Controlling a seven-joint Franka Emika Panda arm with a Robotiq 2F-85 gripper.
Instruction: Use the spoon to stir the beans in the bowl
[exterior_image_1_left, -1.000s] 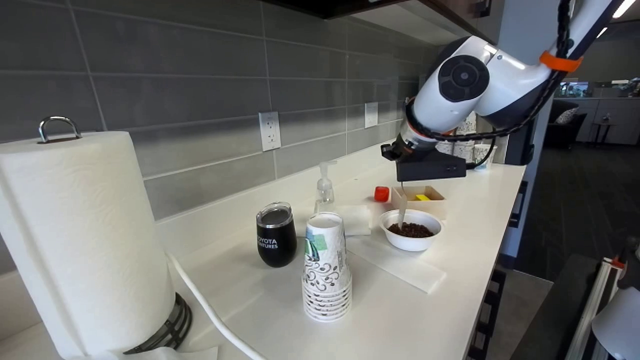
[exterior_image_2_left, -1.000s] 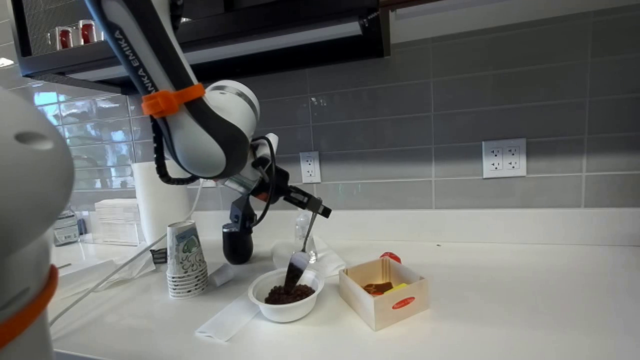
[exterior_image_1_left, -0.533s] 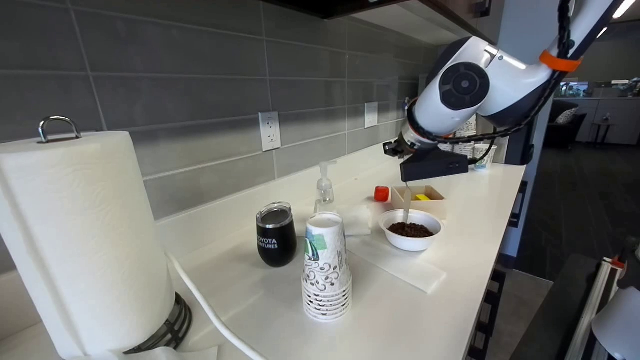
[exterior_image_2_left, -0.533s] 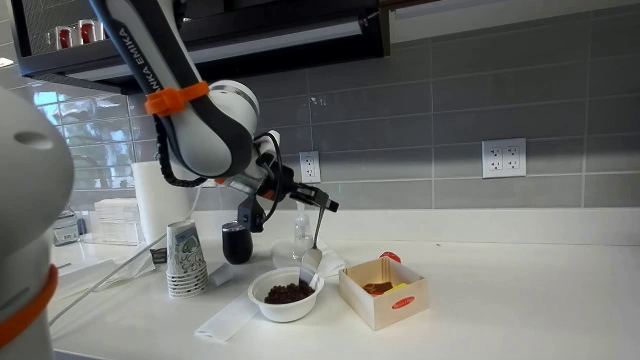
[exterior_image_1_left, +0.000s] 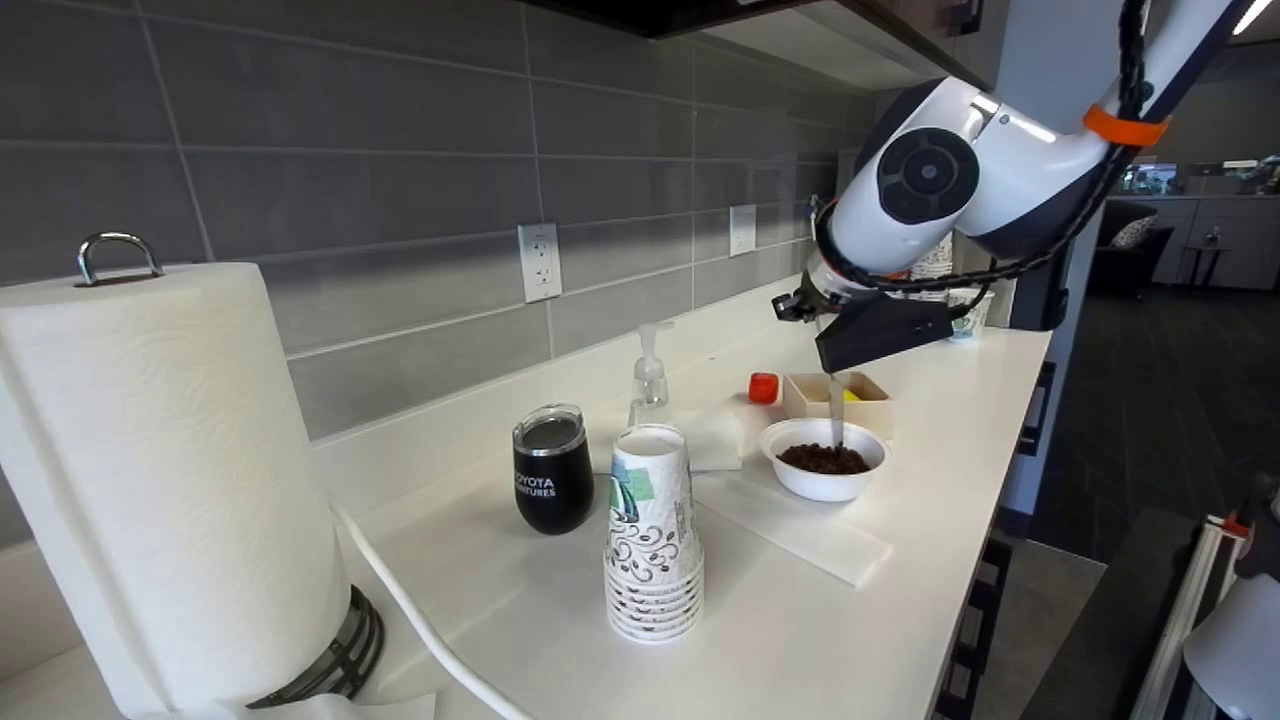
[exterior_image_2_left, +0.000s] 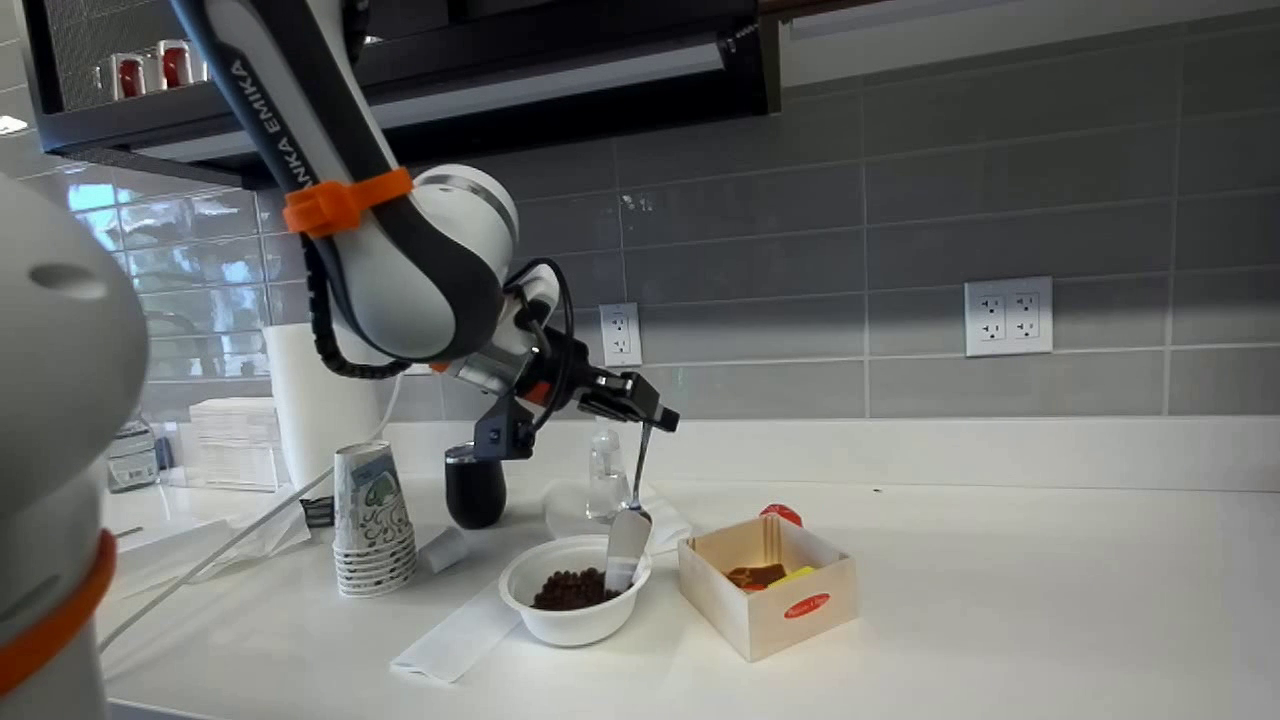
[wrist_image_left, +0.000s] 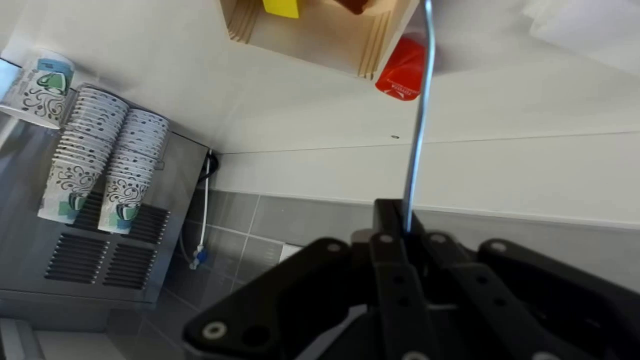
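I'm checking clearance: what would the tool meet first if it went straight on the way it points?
Probably the counter beyond the wooden box: in an exterior view the tool points across and somewhat down, its line passing above the box. Depth is unclear, so the white backsplash could come first.

The spoon (exterior_image_2_left: 627, 548) is held in the bowl (exterior_image_2_left: 575, 628) of beans (exterior_image_2_left: 568, 591) on the bench (exterior_image_2_left: 1000, 600); in an exterior view, box (exterior_image_2_left: 775, 615) right, stacked cups (exterior_image_2_left: 373, 522) left, dispenser (exterior_image_2_left: 606, 480) farther back.
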